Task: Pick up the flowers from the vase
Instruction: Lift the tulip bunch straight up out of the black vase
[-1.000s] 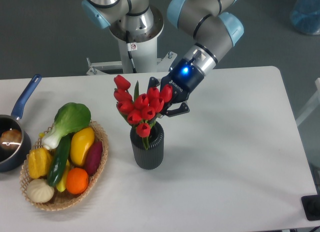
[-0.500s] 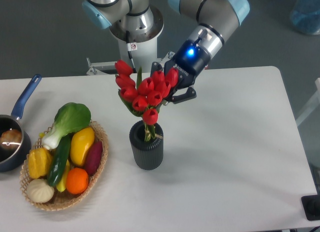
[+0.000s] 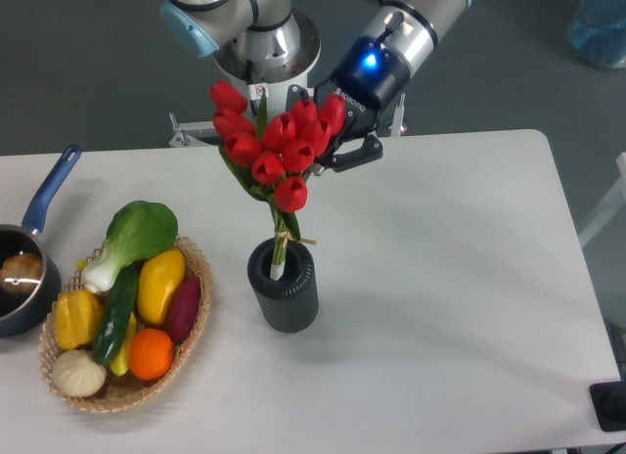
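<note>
The flowers (image 3: 272, 146), a tied bunch of red tulip buds with green leaves, hang high above the table with only the stem tips still inside the mouth of the vase (image 3: 284, 287). The vase is a short dark ribbed cylinder standing upright near the table's middle. My gripper (image 3: 328, 146) comes in from the upper right and is shut on the flowers, its black fingers clasping the right side of the bunch just behind the buds. The stems (image 3: 281, 234) run down, slightly tilted, to the vase.
A wicker basket (image 3: 195, 327) holding a leafy green vegetable (image 3: 137, 236), yellow pepper, orange and other produce sits left of the vase. A blue-handled saucepan (image 3: 27, 258) is at the far left edge. The arm's base (image 3: 264, 53) stands behind the table.
The gripper has risen with the flowers, drawing the bunch upward so the stems are now nearly out of the vase. The vase stays in place.
</note>
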Robot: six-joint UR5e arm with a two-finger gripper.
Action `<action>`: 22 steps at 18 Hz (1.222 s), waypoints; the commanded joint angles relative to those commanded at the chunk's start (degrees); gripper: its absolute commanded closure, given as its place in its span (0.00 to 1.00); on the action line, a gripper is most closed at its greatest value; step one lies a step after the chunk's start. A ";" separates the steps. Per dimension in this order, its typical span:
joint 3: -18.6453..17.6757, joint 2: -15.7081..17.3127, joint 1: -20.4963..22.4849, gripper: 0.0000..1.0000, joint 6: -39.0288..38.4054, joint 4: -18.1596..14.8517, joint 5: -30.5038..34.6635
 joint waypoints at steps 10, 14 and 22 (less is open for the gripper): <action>-0.26 2.02 1.41 0.88 -0.18 -2.19 0.17; -0.26 2.99 2.20 0.88 -0.18 -3.25 0.18; 0.44 3.78 4.83 0.88 -0.61 -3.78 0.00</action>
